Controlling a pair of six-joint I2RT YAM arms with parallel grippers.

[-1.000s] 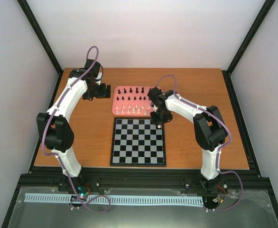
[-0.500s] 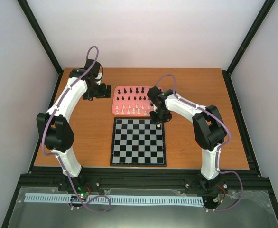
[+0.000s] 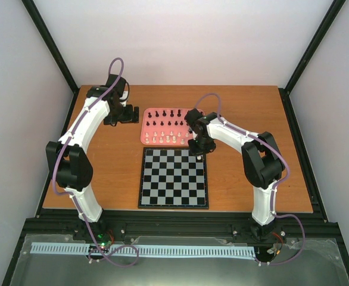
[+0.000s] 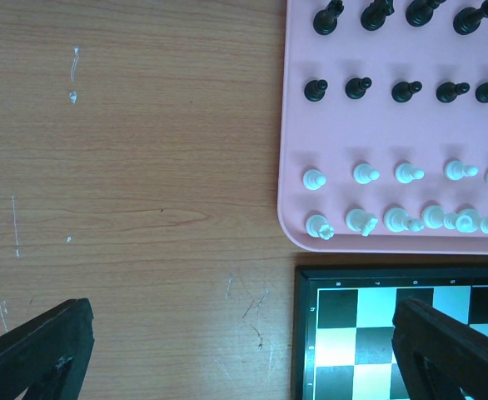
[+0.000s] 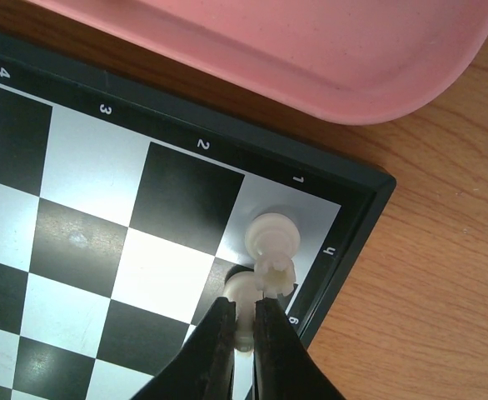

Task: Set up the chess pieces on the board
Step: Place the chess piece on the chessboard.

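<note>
Left gripper (image 4: 240, 342): jaws spread wide with nothing in them. It's parked over bare table (image 4: 136, 150) just left of the tray, probably so it's clear of the other arm's work.
Pink tray (image 4: 298, 150): sits just past the board's far edge. Black men fill the far rows and white ones (image 4: 362, 172) the nearer rows, so nearly the whole set waits here.
Board (image 3: 174, 179): almost bare, with one white piece (image 5: 273, 233) standing on the far right corner square.
Right gripper (image 5: 244, 329): fingers pinched on a second white piece (image 5: 242, 290), low over the dark square next to that corner. My guess is it's seating the piece upright before letting go.
</note>
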